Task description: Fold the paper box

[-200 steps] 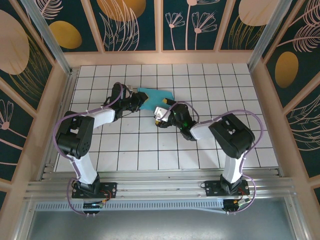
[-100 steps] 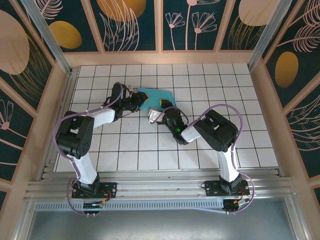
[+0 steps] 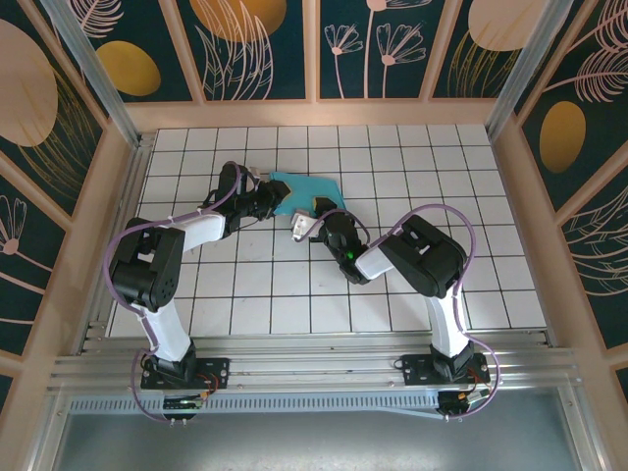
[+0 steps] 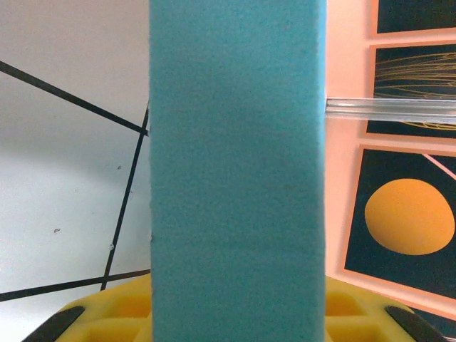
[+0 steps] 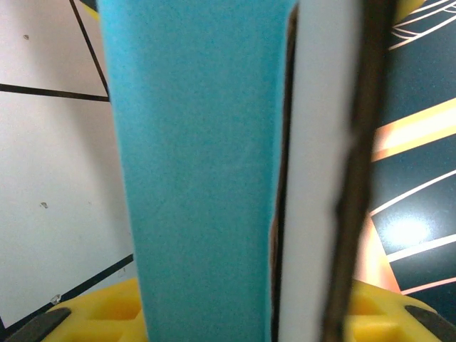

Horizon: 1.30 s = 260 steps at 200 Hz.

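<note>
White gridded tabletop [image 3: 412,167] carries the thin teal-and-pale-grey cardboard paper box [image 3: 306,186], between both claws. The left gripper [image 3: 267,202] is clamped on its edge and the right gripper [image 3: 310,224] is closing on a pale flap [image 5: 320,142]. Folding looks midway; next, that flap likely needs creasing over squarely.

Place: robot lab test cell, enclosed bench rig.
Surface: white table [image 3: 412,294] w/ black grid lines.
Frame: alu profile rails [image 3: 314,365] along near edge; alu corner posts [image 3: 93,69].
Walls: pink-framed printed panels [image 3: 383,44], leaf + orb art, on 3 sides.
Kit: L arm [image 3: 147,270] + R arm [image 3: 442,265] bolted to rail; purple cables [image 3: 432,211] looped along both.
</note>
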### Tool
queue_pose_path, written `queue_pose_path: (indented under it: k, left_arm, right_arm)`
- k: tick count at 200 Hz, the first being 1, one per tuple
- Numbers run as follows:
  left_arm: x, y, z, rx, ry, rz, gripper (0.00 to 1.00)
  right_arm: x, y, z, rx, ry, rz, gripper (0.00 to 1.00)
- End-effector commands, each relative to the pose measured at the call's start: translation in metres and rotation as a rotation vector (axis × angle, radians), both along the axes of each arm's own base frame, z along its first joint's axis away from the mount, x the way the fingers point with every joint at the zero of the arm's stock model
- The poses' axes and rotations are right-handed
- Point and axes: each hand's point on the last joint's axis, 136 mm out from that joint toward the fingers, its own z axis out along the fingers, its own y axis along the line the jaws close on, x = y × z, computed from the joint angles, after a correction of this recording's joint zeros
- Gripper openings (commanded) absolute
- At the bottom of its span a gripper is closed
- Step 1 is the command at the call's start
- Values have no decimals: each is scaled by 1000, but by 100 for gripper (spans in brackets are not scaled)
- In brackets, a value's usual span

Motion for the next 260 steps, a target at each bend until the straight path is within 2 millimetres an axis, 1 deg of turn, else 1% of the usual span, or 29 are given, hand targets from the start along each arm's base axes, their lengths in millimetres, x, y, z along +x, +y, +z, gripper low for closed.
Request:
queue_pose_path:
  k: [1,24,38,58,65,68,91,106,124,142,149,155,160,168,181,194,205,208,212,215,216,221,243,251,260]
  left_arm:
    - [-4,-2,20,-34,5,-5,34]
    - [-3,-1,26,-33,-12,-4,37]
    - [-3,0,29,-27,-28,-5,40]
    - [0,7,42,-11,-75,7,47]
    - [2,11,41,9,-81,19,49]
    - [2,14,54,11,-113,25,49]
    - [9,34,82,112,-209,68,57]
    - [11,50,101,192,-275,95,60]
    - [12,77,126,313,-369,152,61]
    - [8,103,156,492,-505,202,62]
    - [4,114,169,564,-559,224,62]
    - [2,122,174,634,-594,235,62]
    - [-2,129,184,680,-633,249,62]
    - [-8,137,194,746,-681,262,62]
    - [-21,147,210,832,-761,271,64]
    - [-34,150,221,895,-844,250,66]
    - [-46,148,227,935,-914,208,66]
    - [-50,148,228,946,-933,197,67]
    - [-55,146,230,954,-961,181,69]
    - [-59,146,236,960,-991,177,69]
    - [-59,145,231,965,-990,166,70]
    - [-65,143,228,978,-1019,143,71]
    - [-93,133,235,1029,-1195,50,77]
    - [-104,124,233,1041,-1269,-25,80]
    - [-116,112,228,1056,-1350,-134,88]
  right_arm:
    - [4,2,21,51,-48,-18,38]
    - [3,2,25,64,-43,-12,35]
    - [3,1,28,70,-43,-11,35]
    - [1,-2,30,71,-27,-7,35]
    - [0,-3,29,70,-13,-2,34]
    - [-1,-3,30,70,-11,1,34]
    - [-7,-6,22,36,75,33,32]
    - [-12,-8,24,20,114,46,31]
    - [-18,-15,29,-19,166,57,31]
    - [-30,-21,28,-91,290,109,31]
    - [-39,-24,24,-137,364,142,31]
    - [-45,-28,25,-169,418,160,31]
    - [-50,-31,25,-199,465,176,31]
    - [-57,-37,27,-248,529,185,31]
    - [-64,-48,34,-324,608,176,31]
    - [-72,-54,43,-374,680,171,31]
    - [-79,-55,50,-407,744,178,32]
    - [-84,-57,49,-423,773,179,32]
    - [-86,-57,54,-430,791,181,32]
    - [-88,-57,55,-438,810,180,32]
    - [-88,-57,56,-441,815,180,32]
    - [-91,-56,58,-451,844,179,32]
    - [-101,-53,69,-488,916,182,35]
    - [-103,-51,70,-506,933,179,35]
    - [-105,-50,70,-527,954,177,36]
